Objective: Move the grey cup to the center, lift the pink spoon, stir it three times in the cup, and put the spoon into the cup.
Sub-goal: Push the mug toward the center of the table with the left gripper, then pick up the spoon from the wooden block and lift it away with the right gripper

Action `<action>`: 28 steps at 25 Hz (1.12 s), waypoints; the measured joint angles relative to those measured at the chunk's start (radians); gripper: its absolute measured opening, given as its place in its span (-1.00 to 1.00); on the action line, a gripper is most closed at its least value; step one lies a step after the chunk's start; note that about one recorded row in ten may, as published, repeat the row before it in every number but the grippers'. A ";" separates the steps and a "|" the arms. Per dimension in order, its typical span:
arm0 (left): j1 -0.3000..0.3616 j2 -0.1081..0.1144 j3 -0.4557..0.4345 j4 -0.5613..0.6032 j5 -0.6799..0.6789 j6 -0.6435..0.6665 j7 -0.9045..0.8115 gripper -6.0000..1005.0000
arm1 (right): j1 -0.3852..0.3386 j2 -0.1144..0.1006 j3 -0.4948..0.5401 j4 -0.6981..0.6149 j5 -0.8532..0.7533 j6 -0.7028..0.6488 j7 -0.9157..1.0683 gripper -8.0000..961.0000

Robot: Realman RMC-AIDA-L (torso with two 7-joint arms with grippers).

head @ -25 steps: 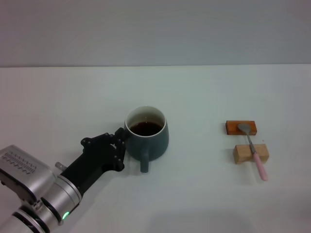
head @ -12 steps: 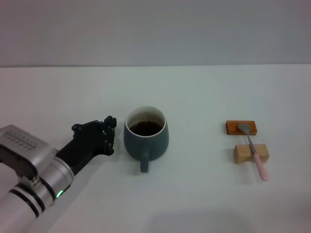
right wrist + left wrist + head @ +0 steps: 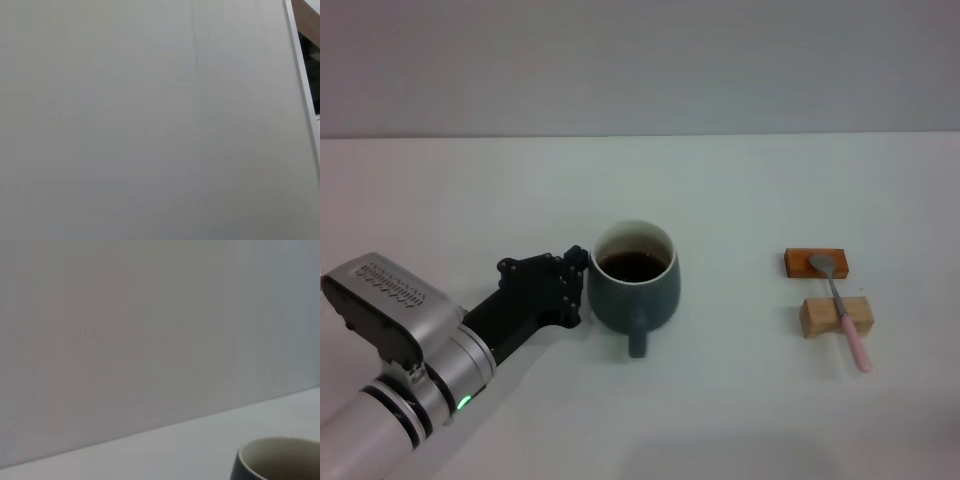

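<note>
Left jaws pressed against grey cup, no readable writing

Backdrop: plain grey wall fills 12 o'clock, meeting white tabletop along a straight horizontal edge. Tabletop spans 3 to 9 o'clock, evenly lit, soft shadows only. Right wrist view: blank pale wall w/ a white frame strip toward one corner, dark opening beyond.

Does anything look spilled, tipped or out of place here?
Nothing stands out. The grey cup stands upright with no spill around it, the left gripper against its side. The pink spoon lies across two wooden blocks.
</note>
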 joint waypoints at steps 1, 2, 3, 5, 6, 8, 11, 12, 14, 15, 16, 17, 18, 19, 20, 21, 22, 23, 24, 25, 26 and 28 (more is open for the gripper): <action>0.000 0.000 0.000 0.000 0.000 0.000 0.000 -0.89 | 0.000 0.000 0.000 0.000 0.000 0.000 0.000 0.58; 0.001 0.000 0.000 0.004 0.006 -0.003 -0.005 -0.90 | 0.001 -0.001 0.000 0.003 0.000 0.001 0.000 0.58; 0.003 0.000 0.002 0.008 0.010 -0.005 -0.006 -0.90 | 0.002 -0.001 0.000 0.005 -0.001 0.001 0.000 0.58; 0.008 0.000 0.004 0.016 0.012 -0.010 -0.007 -0.90 | 0.005 -0.002 0.000 0.007 -0.003 0.002 -0.001 0.58; 0.011 0.000 0.007 0.021 0.012 -0.013 -0.007 -0.90 | 0.005 -0.002 0.000 0.007 -0.003 0.002 -0.001 0.58; 0.017 0.001 0.009 0.028 0.012 -0.016 -0.007 -0.90 | 0.006 -0.003 0.000 0.007 -0.003 0.002 -0.001 0.58; 0.024 0.001 0.011 0.035 0.013 -0.016 -0.013 -0.90 | 0.007 -0.003 -0.001 0.007 -0.003 0.003 -0.001 0.58; 0.028 0.001 0.008 0.036 0.009 -0.016 -0.018 -0.90 | 0.007 -0.004 -0.004 0.006 -0.003 0.003 -0.001 0.58; 0.030 0.001 0.000 0.036 0.004 -0.015 -0.018 -0.90 | 0.007 -0.004 -0.006 0.005 -0.003 0.003 -0.002 0.58; 0.032 0.001 -0.010 0.036 0.001 -0.013 -0.016 -0.90 | 0.007 -0.003 -0.008 0.003 -0.003 0.003 -0.002 0.58; 0.035 0.002 -0.036 0.035 -0.005 -0.009 -0.013 -0.90 | 0.007 -0.001 -0.011 0.002 -0.004 0.003 -0.005 0.58; 0.038 0.003 -0.071 0.032 -0.008 -0.006 -0.010 -0.90 | 0.005 0.000 -0.013 0.005 -0.004 0.002 -0.011 0.58; 0.040 0.006 -0.108 0.029 -0.011 -0.003 -0.009 -0.90 | -0.001 0.002 -0.016 0.012 -0.005 -0.001 -0.024 0.58; 0.044 0.008 -0.157 0.025 -0.012 -0.001 -0.008 -0.90 | -0.011 0.004 -0.023 0.029 -0.005 -0.005 -0.043 0.58; 0.047 0.009 -0.213 0.018 -0.012 0.003 -0.008 -0.90 | -0.021 0.005 -0.030 0.048 -0.005 -0.008 -0.060 0.57; 0.049 0.012 -0.265 0.011 -0.013 0.009 -0.008 -0.90 | -0.036 0.006 -0.041 0.075 -0.005 -0.012 -0.084 0.57; 0.050 0.012 -0.333 -0.006 -0.013 0.024 -0.007 -0.90 | -0.056 0.006 -0.054 0.109 -0.005 -0.014 -0.104 0.57; 0.048 0.013 -0.393 -0.023 -0.012 0.044 -0.001 -0.90 | -0.077 0.006 -0.067 0.142 -0.005 -0.016 -0.119 0.57; 0.046 0.013 -0.444 -0.037 -0.013 0.062 0.004 -0.90 | -0.097 0.006 -0.081 0.173 -0.006 -0.018 -0.128 0.57; 0.044 0.014 -0.504 -0.054 -0.012 0.086 0.013 -0.90 | -0.112 0.005 -0.096 0.194 -0.007 -0.021 -0.130 0.57; 0.041 0.015 -0.562 -0.068 -0.011 0.110 0.023 -0.90 | -0.127 0.004 -0.112 0.212 -0.007 -0.024 -0.131 0.57; 0.042 0.020 -0.647 -0.080 -0.008 0.140 0.050 -0.90 | -0.156 0.004 -0.163 0.244 -0.008 -0.046 -0.132 0.57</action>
